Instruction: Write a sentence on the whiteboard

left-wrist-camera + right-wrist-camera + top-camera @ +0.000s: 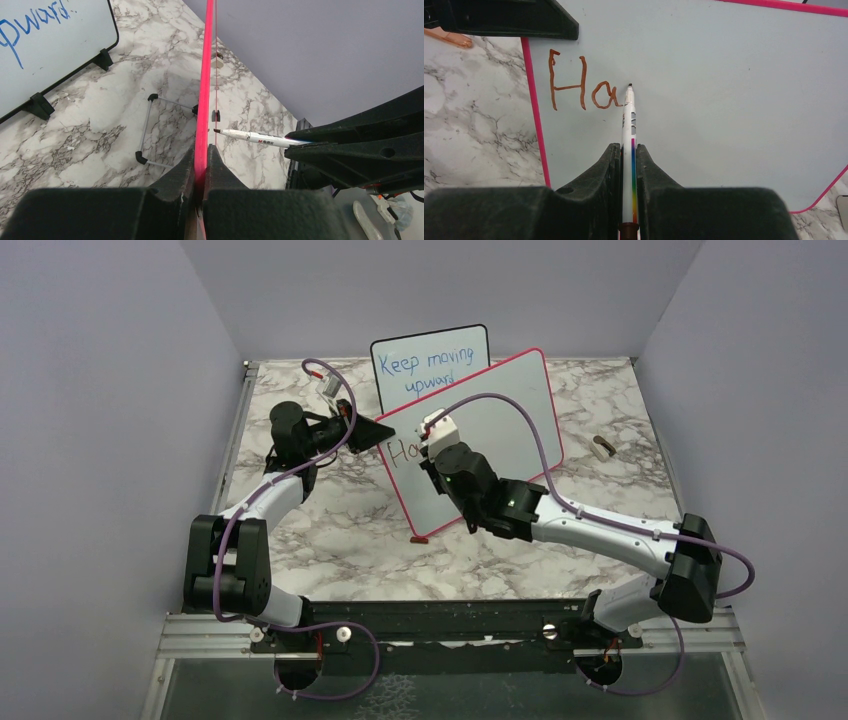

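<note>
Whiteboard (510, 415): propped up on the counter (330, 525), in front of the smaller board (430, 365) w/ blue writing.
Left jaws: shut tight on the whiteboard's pink left rim, holding it steady.
Right jaws: closed on a marker (628, 125), barrel pinched betw. them; nothing else held.
Marker tip: at the whiteboard face, just right of the "a".
Sentence (581, 85): only "Ha" there, brownish-red, near the whiteboard's left rim.
Done: first letters only. Early stage, I'd judge.
Left: rest of the words; nearly all the whiteboard face is blank.
Top view only: whole layout, both arms, and a small oblong item (603, 448) on the counter right of the whiteboard (can't tell what it is).
Right wrist only: letter shapes + tip spot are sharp; in the top view the arm covers part of them.
Left wrist only: whiteboard seen edge-on w/ the marker meeting it side-on. Tip looks touching or a hair off, can't tell which. Also a wire stand (150, 127) behind the whiteboard.
</note>
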Robot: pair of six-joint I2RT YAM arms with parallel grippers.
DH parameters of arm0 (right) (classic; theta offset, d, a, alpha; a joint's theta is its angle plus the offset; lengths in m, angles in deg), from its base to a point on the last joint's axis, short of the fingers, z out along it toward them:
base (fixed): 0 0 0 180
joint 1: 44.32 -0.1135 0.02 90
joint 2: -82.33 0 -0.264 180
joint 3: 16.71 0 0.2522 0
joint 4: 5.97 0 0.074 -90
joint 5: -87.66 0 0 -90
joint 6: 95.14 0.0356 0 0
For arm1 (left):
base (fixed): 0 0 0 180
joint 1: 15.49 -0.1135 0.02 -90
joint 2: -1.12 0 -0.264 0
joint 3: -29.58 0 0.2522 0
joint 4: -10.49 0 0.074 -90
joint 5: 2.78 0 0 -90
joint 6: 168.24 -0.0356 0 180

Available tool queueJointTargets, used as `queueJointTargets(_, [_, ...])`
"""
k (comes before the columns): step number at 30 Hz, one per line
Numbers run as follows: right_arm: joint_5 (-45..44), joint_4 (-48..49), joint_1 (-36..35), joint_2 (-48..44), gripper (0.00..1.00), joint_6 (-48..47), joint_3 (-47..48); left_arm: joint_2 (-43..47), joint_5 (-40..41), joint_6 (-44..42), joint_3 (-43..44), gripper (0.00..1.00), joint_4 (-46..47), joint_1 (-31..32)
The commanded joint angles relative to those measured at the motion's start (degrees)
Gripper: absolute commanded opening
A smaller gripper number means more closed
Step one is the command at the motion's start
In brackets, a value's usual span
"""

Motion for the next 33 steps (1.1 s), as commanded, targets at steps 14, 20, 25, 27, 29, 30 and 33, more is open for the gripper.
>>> queueJointTargets(14, [0.72,0.56,0.19,1.33,0.01,-0.08,2.1,-1.15,-0.62,-3.12,-0.13,0.0,-2.11,0.66])
queueJointTargets(20, [1.14,-2.64,0.23,0.77,0.01,1.14,1.77,-1.05,-0.61,-3.12,-0.08,0.0,-2.11,0.65])
queueJointTargets(25, [2.27,-5.88,0.19,0.51,0.01,2.85,1.47,-1.05,-0.58,-3.12,-0.08,0.0,-2.11,0.62])
queueJointTargets(27, [2.59,-7.31,0.19,0.48,0.01,3.55,1.3,-1.09,-0.53,-3.14,-0.12,0.0,-2.11,0.65])
queueJointTargets(29, [2.97,-8.38,0.19,0.38,0.01,4.12,1.14,-1.09,-0.58,-3.12,-0.12,0.0,-2.11,0.56])
queueJointTargets(30, [3.3,-8.77,0.19,0.36,0.01,4.35,1.07,-1.05,-0.55,-3.12,-0.08,0.0,-2.11,0.57])
queueJointTargets(33, [4.1,-9.71,0.21,0.21,0.01,4.82,0.72,-1.03,-0.53,-3.12,-0.11,0.0,-2.11,0.56])
